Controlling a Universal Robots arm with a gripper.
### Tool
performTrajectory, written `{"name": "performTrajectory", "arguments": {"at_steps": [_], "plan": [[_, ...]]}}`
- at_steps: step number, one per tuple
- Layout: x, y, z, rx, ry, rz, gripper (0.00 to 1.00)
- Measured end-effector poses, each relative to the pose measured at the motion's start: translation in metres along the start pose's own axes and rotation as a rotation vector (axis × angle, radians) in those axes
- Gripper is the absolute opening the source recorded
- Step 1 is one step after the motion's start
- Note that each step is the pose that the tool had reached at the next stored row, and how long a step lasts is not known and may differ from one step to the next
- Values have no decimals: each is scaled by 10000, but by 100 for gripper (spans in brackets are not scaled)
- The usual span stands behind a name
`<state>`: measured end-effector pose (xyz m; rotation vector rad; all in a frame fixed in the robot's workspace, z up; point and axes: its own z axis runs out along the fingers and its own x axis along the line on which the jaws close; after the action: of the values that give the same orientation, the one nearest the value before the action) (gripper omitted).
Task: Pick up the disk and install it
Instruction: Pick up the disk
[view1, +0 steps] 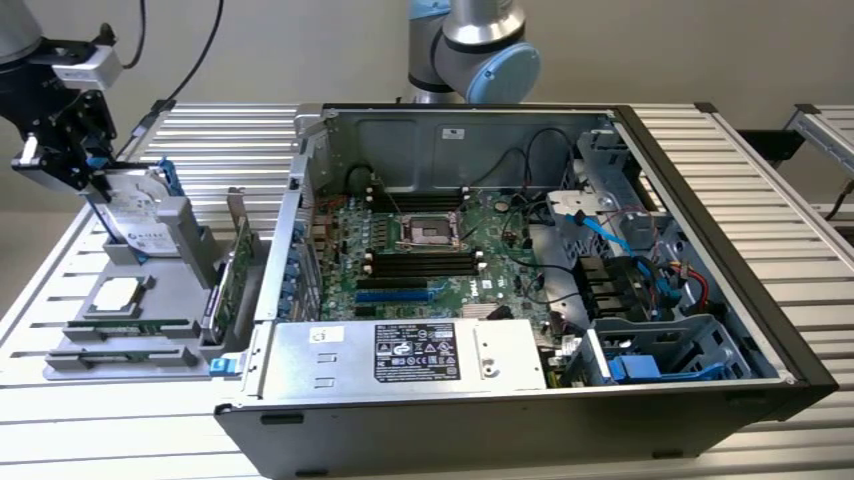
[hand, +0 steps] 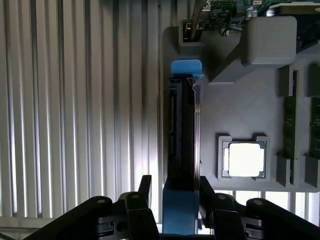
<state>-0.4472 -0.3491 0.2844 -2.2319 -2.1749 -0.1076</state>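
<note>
While the disk (view1: 138, 215) stands on edge in a slot of the grey holder (view1: 80, 358) at the exterior view's left, the pincer (view1: 94, 182) sits over its upper end, part open. In the wrist view the fingers (hand: 145, 189) stand at either flat side of the disk's blue carrier (hand: 181, 212). A grey post (view1: 183, 235) of the holder rises just beside the disk. The square chip (view1: 114, 295) lies in its own pocket nearby, and green cards (view1: 134, 330) lie in grooves beyond it. An upright card (view1: 242, 262) stands between the holder and the open case (view1: 747, 300), whose metal side wall (view1: 296, 230) rises next to it. Inside the case lie the motherboard (view1: 414, 250), loose cables (view1: 607, 235) and a bay (view1: 667, 350) with blue parts. Everything rests on the slatted table (view1: 200, 140).
</note>
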Motion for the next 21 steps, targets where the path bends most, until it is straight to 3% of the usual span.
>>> {"name": "performTrajectory", "arguments": {"at_steps": [12,21], "plan": [[-4,1,13,38,78,139,48],[-9,13,19,69,239,147,48]]}}
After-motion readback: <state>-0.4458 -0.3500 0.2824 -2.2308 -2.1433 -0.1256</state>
